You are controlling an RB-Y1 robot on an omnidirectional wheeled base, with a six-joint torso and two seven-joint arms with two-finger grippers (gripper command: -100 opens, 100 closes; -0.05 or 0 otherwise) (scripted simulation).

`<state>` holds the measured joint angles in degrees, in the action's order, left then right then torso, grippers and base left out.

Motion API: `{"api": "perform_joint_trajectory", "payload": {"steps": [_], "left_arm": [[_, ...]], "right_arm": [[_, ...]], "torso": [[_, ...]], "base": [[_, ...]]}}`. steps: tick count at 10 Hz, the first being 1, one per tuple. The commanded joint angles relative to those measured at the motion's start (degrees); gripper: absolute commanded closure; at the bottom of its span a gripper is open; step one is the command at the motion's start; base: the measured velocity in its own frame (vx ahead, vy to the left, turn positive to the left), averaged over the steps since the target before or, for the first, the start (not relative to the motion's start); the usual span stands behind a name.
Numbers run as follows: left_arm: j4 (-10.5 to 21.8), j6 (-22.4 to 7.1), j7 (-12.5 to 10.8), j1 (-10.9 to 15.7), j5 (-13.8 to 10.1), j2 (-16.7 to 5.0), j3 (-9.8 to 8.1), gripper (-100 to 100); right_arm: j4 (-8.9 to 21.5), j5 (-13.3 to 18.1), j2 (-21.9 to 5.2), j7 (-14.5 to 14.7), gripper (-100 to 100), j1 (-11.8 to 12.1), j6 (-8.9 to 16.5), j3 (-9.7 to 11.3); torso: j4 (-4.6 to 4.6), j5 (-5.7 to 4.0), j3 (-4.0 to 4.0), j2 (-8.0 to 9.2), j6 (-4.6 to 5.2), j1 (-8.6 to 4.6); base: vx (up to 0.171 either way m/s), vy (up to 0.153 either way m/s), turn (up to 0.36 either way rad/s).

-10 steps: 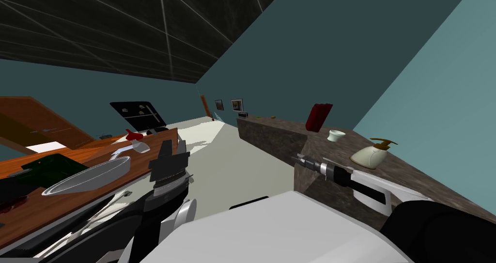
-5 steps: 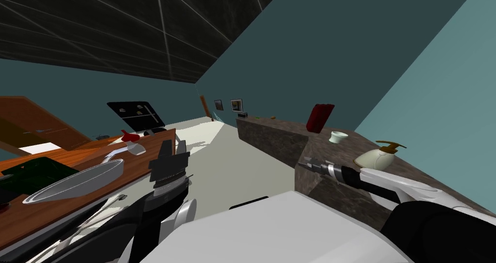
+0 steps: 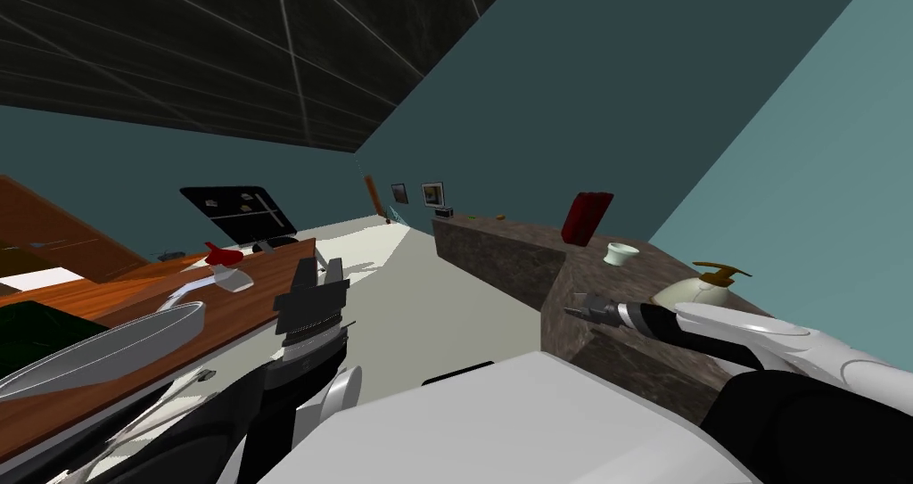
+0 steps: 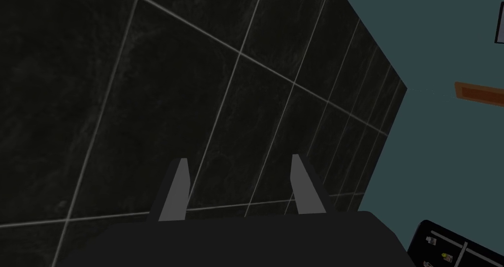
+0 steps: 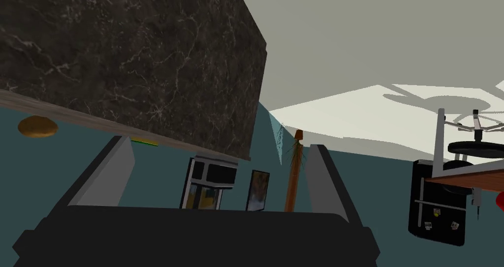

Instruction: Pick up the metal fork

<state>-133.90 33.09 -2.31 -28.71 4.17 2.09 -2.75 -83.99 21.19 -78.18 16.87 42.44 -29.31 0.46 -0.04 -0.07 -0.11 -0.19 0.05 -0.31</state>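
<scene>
My left forearm [image 3: 259, 407] rises dark from low on my left side. At its end my left gripper [image 3: 318, 266] points upward, the dark box below and the two thin blades above. In the left wrist view those fingers [image 4: 178, 190] stand parted, about a third of the width apart, with nothing between them. My right forearm [image 3: 767, 334], white, reaches forward from my right shoulder and narrows into a dark wrist [image 3: 655, 321] with a banded grey cuff. My right gripper [image 3: 575, 309] sits at the tip, pointing ahead and slightly inward. In the right wrist view its fingers [image 5: 110, 173] are spread apart and grip nothing.
</scene>
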Motion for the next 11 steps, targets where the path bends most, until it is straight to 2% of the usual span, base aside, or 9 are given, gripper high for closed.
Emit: {"api": "perform_joint_trajectory", "payload": {"steps": [1,4,5,10,11], "left_arm": [[0.0,0.0,0.0,0.0,0.0,0.0,0.0,0],[0.0,0.0,0.0,0.0,0.0,0.0,0.0,0],[0.0,0.0,0.0,0.0,0.0,0.0,0.0,0],[0.0,0.0,0.0,0.0,0.0,0.0,0.0,0],[0.0,0.0,0.0,0.0,0.0,0.0,0.0,0]], "right_arm": [[0.8,1.0,-1.7,0.6,-100,0.3,0.5,0.6],[4.8,5.2,-7.3,2.5,-100,1.4,1.8,3.8],[4.8,5.2,-7.3,2.5,-100,1.4,1.8,3.8],[9.6,11.2,-13.8,5.0,-100,2.9,3.9,9.2],[9.9,11.8,-14.2,5.3,-100,3.0,4.2,9.7]], "torso": [[0.0,0.0,0.0,0.0,0.0,0.0],[-0.01,0.0,-0.01,-0.01,0.0,0.04],[-0.01,0.0,-0.02,-0.04,-0.01,0.02],[0.0,-0.02,0.01,0.02,-0.02,-0.04],[-0.01,-0.03,-0.02,-0.03,0.02,-0.06]], "base": [[0.063,-0.053,-0.026],[0.077,-0.061,-0.074],[0.067,-0.063,-0.027],[0.074,-0.079,-0.088],[0.084,-0.083,-0.102]]}}
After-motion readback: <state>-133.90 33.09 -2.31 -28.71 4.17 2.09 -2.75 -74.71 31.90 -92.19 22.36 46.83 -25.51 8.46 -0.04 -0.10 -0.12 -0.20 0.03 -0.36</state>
